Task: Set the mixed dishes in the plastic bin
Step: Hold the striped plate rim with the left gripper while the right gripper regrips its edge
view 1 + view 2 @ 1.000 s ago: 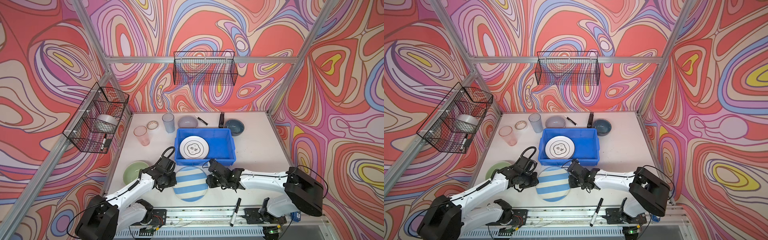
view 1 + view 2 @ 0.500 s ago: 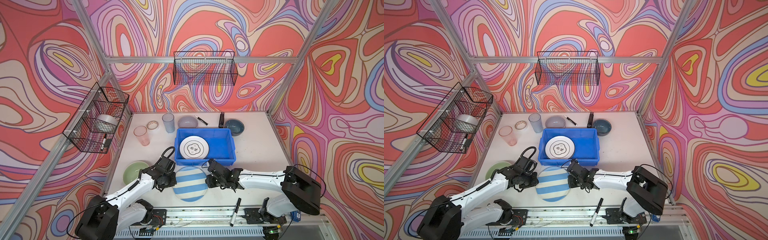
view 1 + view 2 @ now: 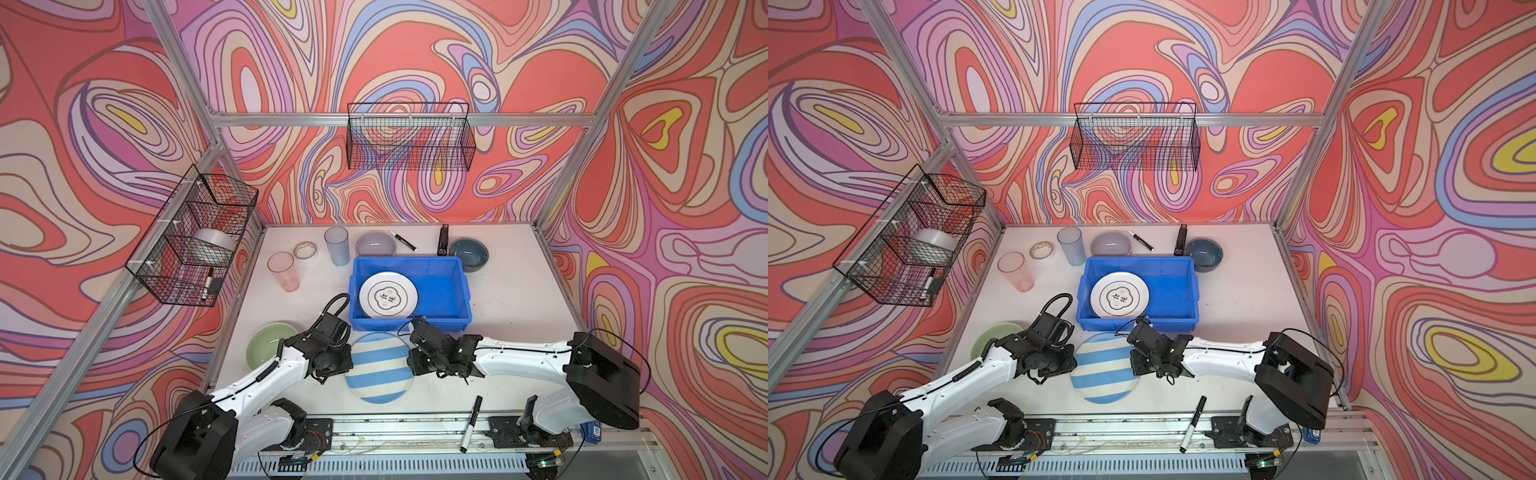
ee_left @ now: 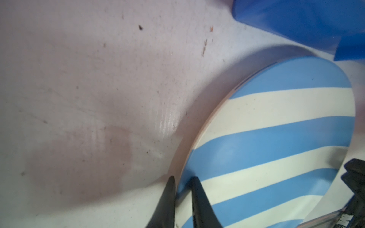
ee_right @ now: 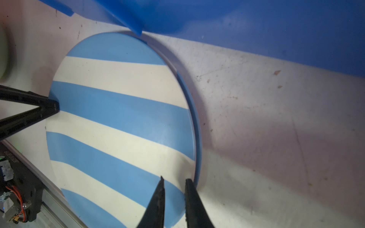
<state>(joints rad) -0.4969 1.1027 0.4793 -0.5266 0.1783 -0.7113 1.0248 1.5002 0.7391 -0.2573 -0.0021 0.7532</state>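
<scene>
The striped plate [image 3: 379, 368] is just beside the plastic bin [image 3: 440, 297] (by its robot-side wall), 2 grippers at its rim: left gripper [image 4: 182, 178] clamps the edge; right gripper [image 5: 174, 179] narrow, grip impossible to tell.

Robot lab test cell, white table [image 3: 519, 291] boxed by aluminium frame [image 3: 291, 119] and swirl-printed panels [image 3: 104, 124], black wire baskets [image 3: 409, 141] hung above the table, metal rail [image 3: 395, 424] along its front edge
</scene>
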